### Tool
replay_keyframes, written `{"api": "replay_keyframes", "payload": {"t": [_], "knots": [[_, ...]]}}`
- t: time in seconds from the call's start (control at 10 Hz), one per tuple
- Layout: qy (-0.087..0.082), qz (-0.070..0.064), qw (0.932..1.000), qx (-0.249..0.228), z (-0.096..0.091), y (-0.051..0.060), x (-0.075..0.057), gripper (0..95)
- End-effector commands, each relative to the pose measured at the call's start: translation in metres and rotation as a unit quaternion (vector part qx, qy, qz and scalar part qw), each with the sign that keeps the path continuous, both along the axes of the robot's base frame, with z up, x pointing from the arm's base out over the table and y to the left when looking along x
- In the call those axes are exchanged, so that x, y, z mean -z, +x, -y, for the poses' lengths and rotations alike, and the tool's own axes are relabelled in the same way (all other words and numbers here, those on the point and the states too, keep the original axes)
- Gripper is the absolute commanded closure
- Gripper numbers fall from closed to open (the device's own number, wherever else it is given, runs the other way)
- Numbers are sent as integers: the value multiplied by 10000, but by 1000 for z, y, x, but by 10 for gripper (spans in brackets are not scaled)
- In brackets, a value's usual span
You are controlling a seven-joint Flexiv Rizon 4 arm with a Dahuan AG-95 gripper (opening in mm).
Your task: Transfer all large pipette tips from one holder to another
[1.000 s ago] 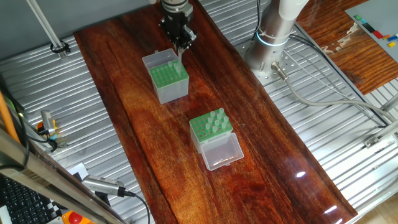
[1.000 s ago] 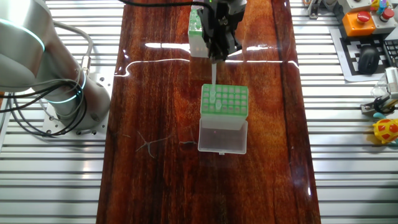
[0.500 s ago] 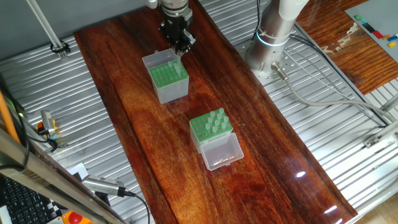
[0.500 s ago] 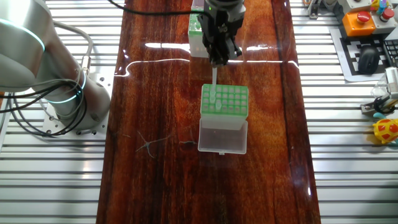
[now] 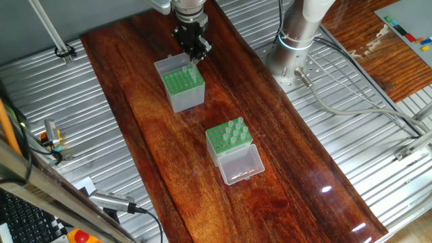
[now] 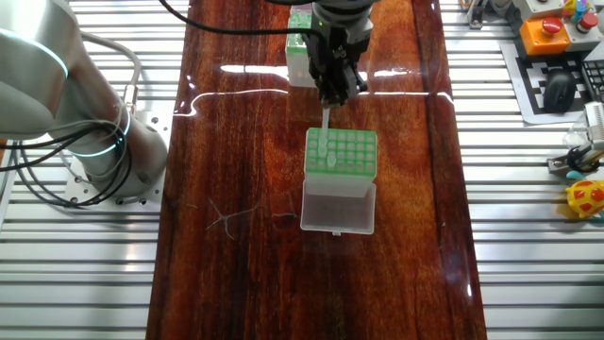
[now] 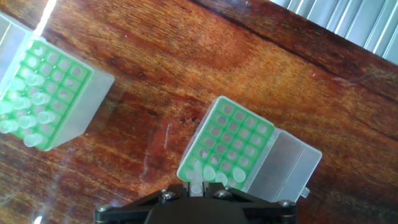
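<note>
On the wooden table (image 5: 135, 121), the grey-sided holder (image 6: 341, 156) is seen with only a few tips seated, and many are left in the clear-sided holder (image 5: 229, 138) — the task is judged early. One large pipette tip (image 6: 326, 120) is pinched in the gripper (image 6: 328, 97) just above the grey-sided holder. No writing can be read.

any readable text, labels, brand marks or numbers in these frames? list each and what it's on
None can be read.
Grey-sided holder: no print visible on it.
Clear-sided holder: no print visible either.
Dark keypad-like panel off the table: marks too small to read.
Board with coloured pieces at the corner: too small and blurred.
End effector shut on a pipette tip: no marking visible.
</note>
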State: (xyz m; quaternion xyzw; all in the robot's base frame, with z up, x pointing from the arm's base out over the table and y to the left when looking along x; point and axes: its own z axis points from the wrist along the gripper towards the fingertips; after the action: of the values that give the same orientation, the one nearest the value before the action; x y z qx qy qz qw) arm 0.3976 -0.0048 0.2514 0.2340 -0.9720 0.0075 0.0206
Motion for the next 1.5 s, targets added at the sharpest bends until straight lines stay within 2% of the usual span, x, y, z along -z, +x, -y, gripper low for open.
{"api": "replay_keyframes", "payload": {"t": [0.1, 0.2, 0.5, 0.6, 0.7, 1.0, 1.2, 1.3, 1.5], "knots": [[-8, 6, 10000, -22, 0, 0, 0, 380], [-9, 7, 10000, -26, 0, 0, 0, 570], [-17, 4, 10000, 6, 0, 0, 0, 570], [10, 11, 10000, 51, -1, 0, 0, 570], [116, 21, 9999, 123, -7, 0, 0, 570], [83, 27, 9985, 537, -48, -6, -1, 570], [93, 23, 9965, 828, -64, -12, -5, 570], [74, 16, 9966, 823, -64, -12, -5, 760], [105, -51, 9988, 480, -64, -12, -5, 760]]}}
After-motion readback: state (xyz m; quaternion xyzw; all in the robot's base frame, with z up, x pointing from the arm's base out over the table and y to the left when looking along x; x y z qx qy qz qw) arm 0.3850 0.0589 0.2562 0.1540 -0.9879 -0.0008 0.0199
